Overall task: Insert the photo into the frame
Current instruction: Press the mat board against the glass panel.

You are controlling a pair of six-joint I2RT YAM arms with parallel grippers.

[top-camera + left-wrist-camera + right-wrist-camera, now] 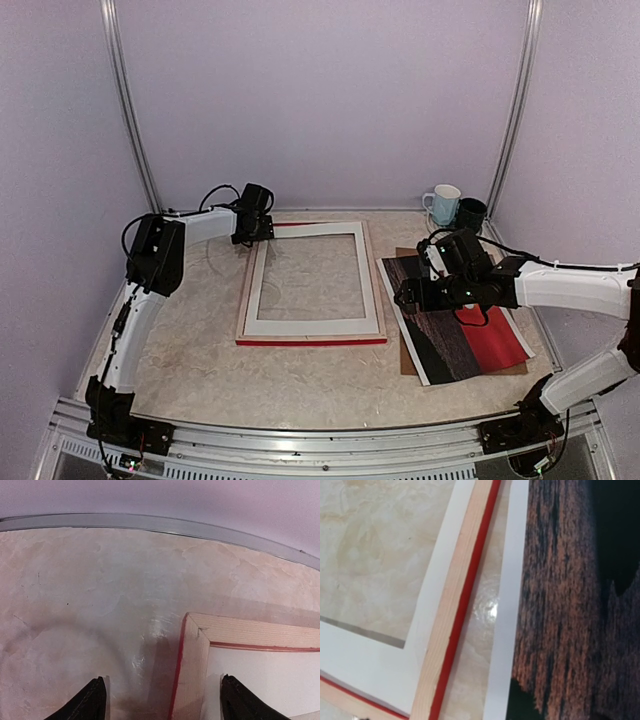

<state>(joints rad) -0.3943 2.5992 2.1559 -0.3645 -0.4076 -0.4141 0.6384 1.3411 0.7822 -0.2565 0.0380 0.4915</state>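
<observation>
Top external, one frame (312, 328), one photo (470, 340), two mugs, white mug (442, 203), dark mug (470, 213), left gripper (256, 235) jaws apart, frame corner between them, right gripper (408, 296) jaws apart, photo edge below, nothing held.

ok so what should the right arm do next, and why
Probably lower the right claw onto the photo's white left edge and pinch it. The photo lies face up beside the frame, not in it, and that open claw hangs right over this edge with nothing in it.
</observation>
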